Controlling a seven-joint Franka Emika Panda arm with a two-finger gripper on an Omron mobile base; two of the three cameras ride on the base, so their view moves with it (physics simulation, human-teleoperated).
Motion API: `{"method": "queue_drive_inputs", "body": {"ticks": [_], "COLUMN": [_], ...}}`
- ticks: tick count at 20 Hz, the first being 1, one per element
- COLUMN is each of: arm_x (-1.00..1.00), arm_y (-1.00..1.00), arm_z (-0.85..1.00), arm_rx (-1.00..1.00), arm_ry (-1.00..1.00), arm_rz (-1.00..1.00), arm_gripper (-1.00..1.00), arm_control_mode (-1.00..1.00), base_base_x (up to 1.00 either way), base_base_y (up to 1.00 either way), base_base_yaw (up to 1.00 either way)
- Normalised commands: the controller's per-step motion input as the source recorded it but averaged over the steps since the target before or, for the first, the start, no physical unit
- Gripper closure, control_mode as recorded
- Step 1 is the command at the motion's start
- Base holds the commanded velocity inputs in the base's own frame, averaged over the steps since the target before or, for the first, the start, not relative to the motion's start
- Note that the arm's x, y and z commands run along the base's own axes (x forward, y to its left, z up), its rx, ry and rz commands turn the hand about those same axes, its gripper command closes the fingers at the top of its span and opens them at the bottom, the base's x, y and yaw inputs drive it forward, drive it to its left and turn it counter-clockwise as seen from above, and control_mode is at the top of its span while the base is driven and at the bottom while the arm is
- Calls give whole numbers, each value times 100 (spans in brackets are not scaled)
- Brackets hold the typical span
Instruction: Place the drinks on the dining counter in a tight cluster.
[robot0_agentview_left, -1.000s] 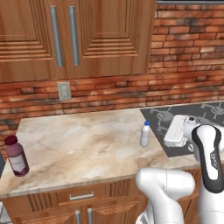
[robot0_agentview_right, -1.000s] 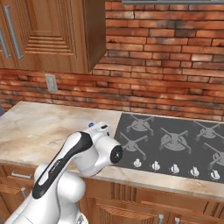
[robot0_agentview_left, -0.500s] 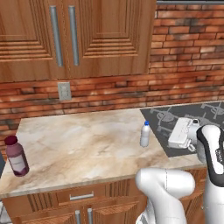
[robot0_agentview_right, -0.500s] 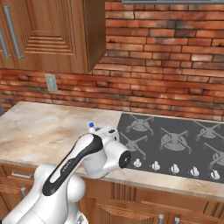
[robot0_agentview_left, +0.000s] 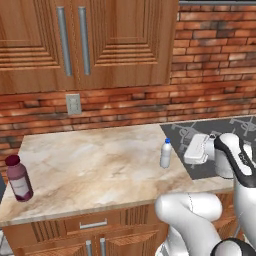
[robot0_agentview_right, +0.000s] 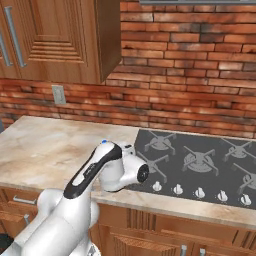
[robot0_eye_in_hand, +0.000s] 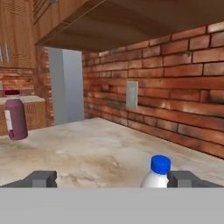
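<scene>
Water bottle (robot0_agentview_left: 166, 153) upright just left of cooktop (robot0_agentview_left: 220, 135); my gripper (robot0_agentview_left: 196, 150) over cooktop's left edge; juice bottle (robot0_agentview_left: 19, 178) well left.

hand (robot0_agentview_left: 199, 150) swung down and left toward water bottle (robot0_agentview_left: 166, 153); hand still over stove edge.

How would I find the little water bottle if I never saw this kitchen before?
Look at the marble counter under the wooden cupboards. The water bottle stands at its right end, beside the black stove. It is small and white with a blue cap, unlike the stout purple juice bottle far left.
</scene>
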Motion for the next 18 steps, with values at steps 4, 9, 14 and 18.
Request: {"method": "queue_drive_inputs", "body": {"ticks": [4,9,14,18], "arm_x": [26,20,12,6], "arm_y": [0,0,0,0], "arm_z": [-8,-10,-17,-14], "arm_rx": [3,6,2,0], "arm_ry": [8,12,8,0], "arm_rz": [10,9,7,5], "arm_gripper": [-100,-100,-100,-100], "arm_control_mode": [-100,-100,-100,-100], "base_base_x": [0,0,0,0], "base_base_y": [0,0,0,0], "base_base_yaw": [0,0,0,0]}}
